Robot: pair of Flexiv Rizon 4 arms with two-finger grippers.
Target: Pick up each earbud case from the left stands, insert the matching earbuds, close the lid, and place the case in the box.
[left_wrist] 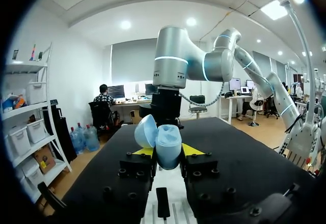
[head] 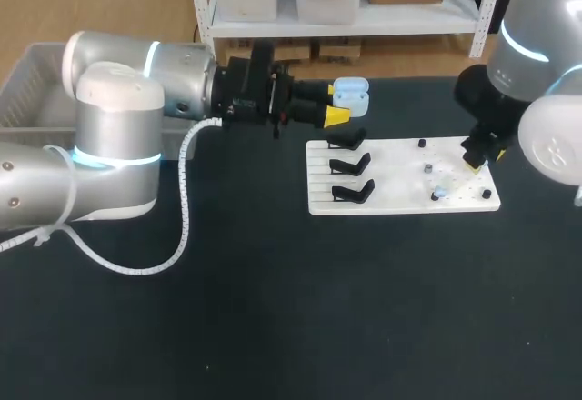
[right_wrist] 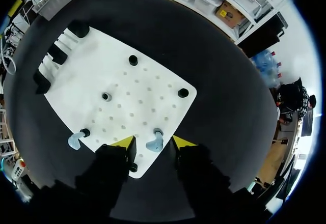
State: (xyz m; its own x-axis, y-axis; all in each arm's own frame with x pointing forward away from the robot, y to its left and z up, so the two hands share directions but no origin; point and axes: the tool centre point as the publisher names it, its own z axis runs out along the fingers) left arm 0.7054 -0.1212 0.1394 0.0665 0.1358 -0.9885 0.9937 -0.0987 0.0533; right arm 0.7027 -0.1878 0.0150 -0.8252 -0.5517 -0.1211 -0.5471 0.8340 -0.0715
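Earbud case (head: pixel 351 96), lid open, was clamped in the left end effector (head: pixel 338 109), clear of the stands (head: pixel 350 164); its wrist view showed the same grip. From the right wrist, the right end effector (right_wrist: pixel 154 143) straddled one earbud (right_wrist: pixel 154 141), open and not gripping it. Inserting, closing and boxing apparently remained.

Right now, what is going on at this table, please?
The left end effector holds a light blue earbud case, lid open, raised near the stand end of the white board. The right end effector hovers low over the board's other end, fingers open on either side of a light blue earbud on its peg. A second earbud sits on a peg nearby. The three black stands are empty.
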